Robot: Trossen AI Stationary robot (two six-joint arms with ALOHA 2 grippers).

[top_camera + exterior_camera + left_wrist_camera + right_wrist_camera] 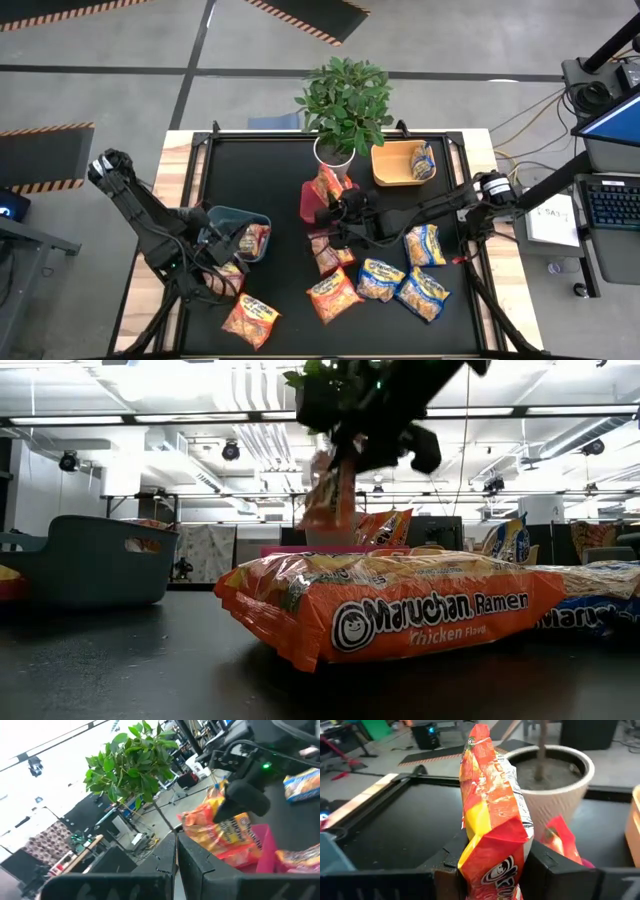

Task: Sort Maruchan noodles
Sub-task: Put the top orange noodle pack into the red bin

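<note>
Left gripper (222,243) waits shut and empty over the grey-blue bin (225,216), while the right gripper (330,212) pinches an orange packet (492,815) over the red bin (309,200), so the next move is probably lowering and releasing it there

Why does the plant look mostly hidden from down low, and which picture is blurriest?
In the low view the leafy green potted plant is behind the black right arm, so little of it shows. The left wrist view is blurriest, with washed-out white behind the leaves. The high view is evenly lit; the orange crinkly noodle packet is sharp in the right wrist view.
</note>
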